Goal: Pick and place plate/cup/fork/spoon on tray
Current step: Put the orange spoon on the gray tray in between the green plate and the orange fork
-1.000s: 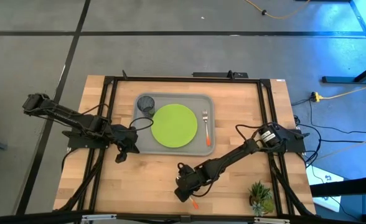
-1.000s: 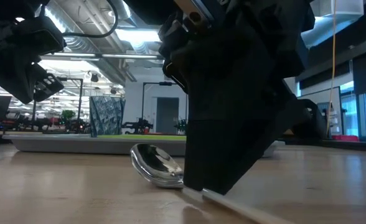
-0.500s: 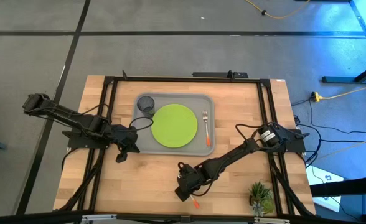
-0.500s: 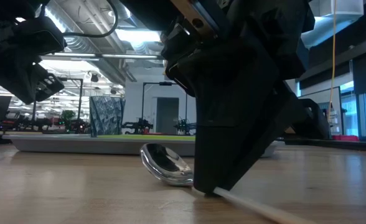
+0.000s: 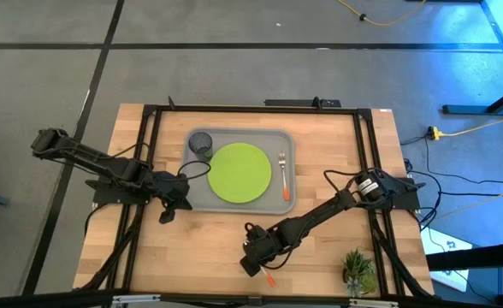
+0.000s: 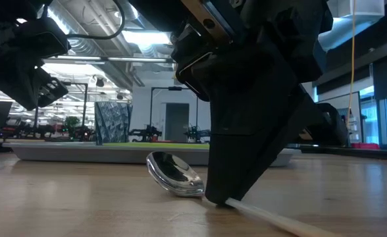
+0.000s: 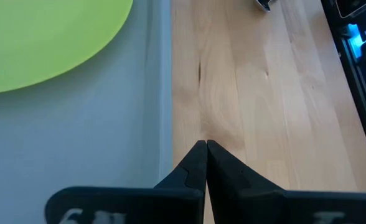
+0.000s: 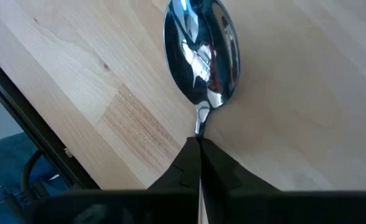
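Note:
The light grey tray [image 5: 192, 198] holds the dark cup [image 5: 201, 143], the lime-green plate [image 5: 239, 172] and the orange-handled fork [image 5: 283, 175]. The spoon [image 8: 201, 50] lies on the wood near the table's near edge, its bowl [image 6: 174, 174] tilted up and its orange handle [image 5: 269, 279] sticking out behind my right gripper [image 5: 250, 263]. That gripper is shut on the spoon. My left gripper [image 5: 168, 212] is shut and empty, over the wood just off the tray's near left corner; its wrist view shows the closed fingertips [image 7: 206, 146] beside the tray's rim. My right gripper pinches the spoon's thin neck [image 8: 200, 127], just behind the bowl, between its two fingertips. The fingers come from above, slanting down, with the handle [image 6: 266, 217] running back under them. The spoon rests on the table with the bowl's tip raised.
A small potted plant [image 5: 358, 269] stands at the table's near right corner. Black frame rails [image 5: 367, 171] run along the table's left and right sides. Bare wood [image 5: 192, 248] lies between the tray and the near edge.
My right gripper and the spoon have shifted a little toward the table's right, the spoon sliding on the wood, then held still. The left arm has not moved.

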Controlling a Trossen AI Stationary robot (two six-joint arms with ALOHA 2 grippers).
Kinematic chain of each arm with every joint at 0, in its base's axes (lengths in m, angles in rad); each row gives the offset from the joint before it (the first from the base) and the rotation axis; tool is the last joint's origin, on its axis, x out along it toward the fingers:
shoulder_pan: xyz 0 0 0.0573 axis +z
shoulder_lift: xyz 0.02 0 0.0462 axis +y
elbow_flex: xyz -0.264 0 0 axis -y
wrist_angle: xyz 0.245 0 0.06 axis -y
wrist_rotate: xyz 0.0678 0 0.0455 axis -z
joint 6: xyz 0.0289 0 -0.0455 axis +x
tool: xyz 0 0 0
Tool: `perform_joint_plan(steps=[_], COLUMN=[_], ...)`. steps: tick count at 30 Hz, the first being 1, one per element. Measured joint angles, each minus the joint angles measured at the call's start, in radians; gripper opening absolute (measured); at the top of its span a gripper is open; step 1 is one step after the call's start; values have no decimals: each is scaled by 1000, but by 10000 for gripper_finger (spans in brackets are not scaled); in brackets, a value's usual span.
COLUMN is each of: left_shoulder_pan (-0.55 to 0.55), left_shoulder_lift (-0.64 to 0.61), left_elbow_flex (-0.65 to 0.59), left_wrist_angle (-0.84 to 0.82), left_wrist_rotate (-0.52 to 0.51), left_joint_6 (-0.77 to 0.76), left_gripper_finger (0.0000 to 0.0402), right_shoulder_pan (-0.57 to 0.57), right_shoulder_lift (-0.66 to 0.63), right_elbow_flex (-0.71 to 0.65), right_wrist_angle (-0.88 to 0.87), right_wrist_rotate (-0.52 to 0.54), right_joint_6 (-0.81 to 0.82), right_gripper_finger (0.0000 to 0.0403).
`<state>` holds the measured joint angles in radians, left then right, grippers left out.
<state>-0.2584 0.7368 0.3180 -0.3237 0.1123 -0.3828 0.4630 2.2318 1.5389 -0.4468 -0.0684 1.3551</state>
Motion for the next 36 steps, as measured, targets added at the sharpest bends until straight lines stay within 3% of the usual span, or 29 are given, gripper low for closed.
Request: perform_joint_plan(steps=[4,13,36], left_shoulder_pan=[0,0,0], left_shoulder_lift=[0,0,0], left_elbow_flex=[0,0,0], left_wrist_angle=[0,0,0], left_wrist_rotate=[0,0,1], left_joint_6=[0,2,28], left_gripper_finger=[0,0,0], right_shoulder_pan=[-2,-11,-42], right_shoulder_lift=[3,11,-50], right_elbow_flex=[39,166,177], right_wrist_angle=[-46,-347,-422], right_wrist_rotate=[-2,61,66], right_joint_6=[0,-2,54], right_gripper_finger=[1,0,0])
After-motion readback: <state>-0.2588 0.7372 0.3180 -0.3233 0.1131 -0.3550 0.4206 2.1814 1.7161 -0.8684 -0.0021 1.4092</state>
